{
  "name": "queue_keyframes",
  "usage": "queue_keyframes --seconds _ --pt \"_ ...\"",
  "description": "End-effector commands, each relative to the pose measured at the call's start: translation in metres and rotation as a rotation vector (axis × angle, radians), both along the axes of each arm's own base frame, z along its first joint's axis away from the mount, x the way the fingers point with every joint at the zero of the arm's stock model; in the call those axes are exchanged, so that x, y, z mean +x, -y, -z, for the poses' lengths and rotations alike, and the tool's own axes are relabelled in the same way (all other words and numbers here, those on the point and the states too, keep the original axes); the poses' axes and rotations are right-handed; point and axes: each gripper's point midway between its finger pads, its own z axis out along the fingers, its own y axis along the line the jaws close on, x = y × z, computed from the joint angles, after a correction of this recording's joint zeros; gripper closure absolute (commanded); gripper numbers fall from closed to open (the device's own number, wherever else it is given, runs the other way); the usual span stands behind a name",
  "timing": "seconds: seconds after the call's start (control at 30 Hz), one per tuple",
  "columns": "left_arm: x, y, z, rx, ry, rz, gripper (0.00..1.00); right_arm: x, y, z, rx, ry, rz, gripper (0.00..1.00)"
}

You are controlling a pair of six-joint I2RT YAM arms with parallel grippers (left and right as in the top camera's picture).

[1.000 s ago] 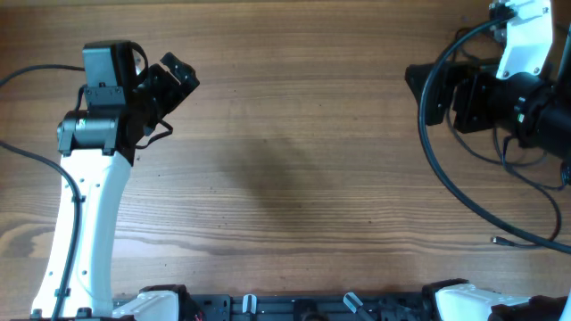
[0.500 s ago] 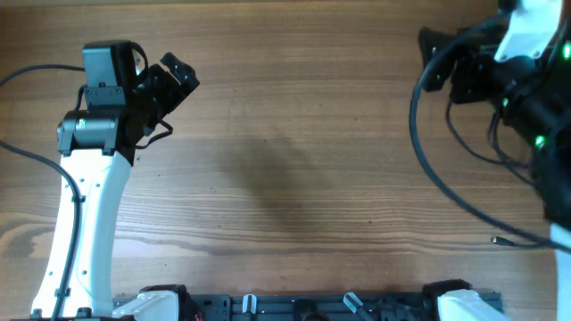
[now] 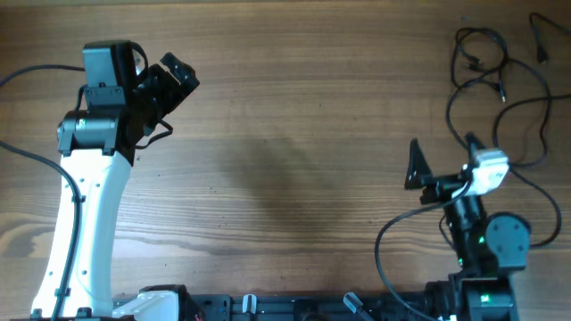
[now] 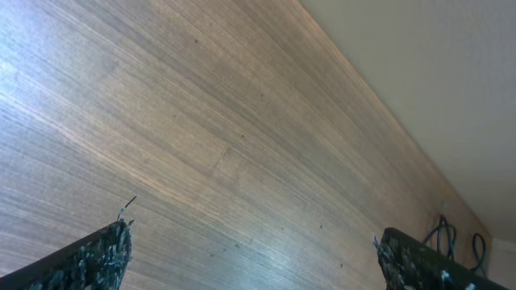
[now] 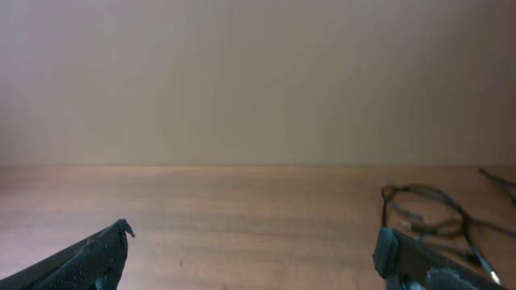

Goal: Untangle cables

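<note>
The cables [image 3: 480, 61] are thin black cords lying in loose loops at the far right of the table, with strands trailing down toward my right arm. They also show in the right wrist view [image 5: 426, 211] and, tiny, in the left wrist view [image 4: 451, 234]. My right gripper [image 3: 442, 162] is open and empty. It sits well above the table at the middle right, near the loops, and its fingers frame bare wood [image 5: 254, 258]. My left gripper [image 3: 177, 78] is open and empty at the far left, far from the cables, over bare wood [image 4: 254, 262].
The thicker black wire of the right arm [image 3: 385, 239] curves beside its base. The left arm's wire [image 3: 27, 76] runs off the left edge. A black rail [image 3: 294, 308] lines the table's front edge. A pale wall stands behind the table [image 5: 258, 80].
My right arm has swung from the far right corner, over the cables, down to the middle right, uncovering the loops. The left arm has not moved.
</note>
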Motion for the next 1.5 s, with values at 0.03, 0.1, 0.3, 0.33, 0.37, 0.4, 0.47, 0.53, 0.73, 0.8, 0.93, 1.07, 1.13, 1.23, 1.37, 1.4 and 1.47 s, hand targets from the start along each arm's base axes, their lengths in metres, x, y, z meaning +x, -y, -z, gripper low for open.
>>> queue_keyframes --seconds 0.03,0.1,0.3,0.33,0.37,0.4,0.47,0.53,0.73,0.8,0.93,1.07,1.13,1.23,1.37,1.4,1.47 --pt "0.001 -0.003 0.000 0.007 0.000 -0.012 0.00 -0.014 0.006 0.012 -0.004 0.076 0.033 0.00" --pt "0.001 -0.003 0.000 0.006 0.000 -0.011 0.00 -0.018 0.006 0.017 -0.004 0.093 0.034 0.00" --pt "0.001 -0.003 0.000 0.006 0.000 -0.011 0.00 -0.019 0.007 0.042 -0.004 0.084 0.038 0.00" --pt "0.001 -0.003 0.000 0.006 0.000 -0.011 0.00 -0.017 0.007 0.051 -0.002 0.066 0.041 0.00" --pt "0.001 -0.003 0.000 0.006 0.000 -0.011 0.00 -0.016 0.007 0.059 0.000 0.040 0.040 0.00" --pt "0.001 -0.003 0.000 0.007 0.000 -0.012 0.00 -0.016 0.007 0.066 0.004 0.012 0.036 0.00" --pt "0.001 -0.003 0.000 0.006 0.000 -0.011 0.00 -0.016 0.009 0.067 -0.006 0.009 0.051 0.00" --pt "0.001 -0.003 0.000 0.007 0.000 -0.012 0.00 -0.016 0.009 0.067 -0.003 0.008 0.051 0.00" --pt "0.001 -0.003 0.000 0.007 0.000 -0.012 0.00 -0.016 0.009 0.068 -0.004 0.005 0.051 0.00" --pt "0.001 -0.003 0.000 0.007 0.000 -0.012 0.00 -0.016 0.009 0.068 -0.003 0.005 0.051 0.00" --pt "0.001 -0.003 0.000 0.007 0.000 -0.012 0.00 -0.016 0.009 0.068 -0.004 0.005 0.051 0.00" --pt "-0.005 -0.003 0.006 0.008 -0.036 -0.009 0.00 -0.016 0.009 0.068 -0.004 0.005 0.051 0.01" --pt "-0.011 -0.004 0.011 0.011 -0.067 -0.012 0.00 -0.016 0.009 0.068 -0.003 0.005 0.051 0.00" --pt "-0.010 -0.010 0.012 0.061 -0.061 -0.001 0.00 -0.016 0.009 0.068 -0.004 0.005 0.051 0.00" --pt "0.000 0.001 -0.015 0.212 0.130 0.220 0.00 -0.016 0.009 0.068 -0.004 0.005 0.051 0.00" --pt "-0.005 0.006 -0.024 0.243 0.191 0.284 0.00 -0.016 0.009 0.068 -0.003 0.005 0.051 0.00" --pt "-0.017 0.012 -0.033 0.295 0.276 0.357 0.00 -0.016 0.009 0.068 -0.004 0.005 0.051 0.00"
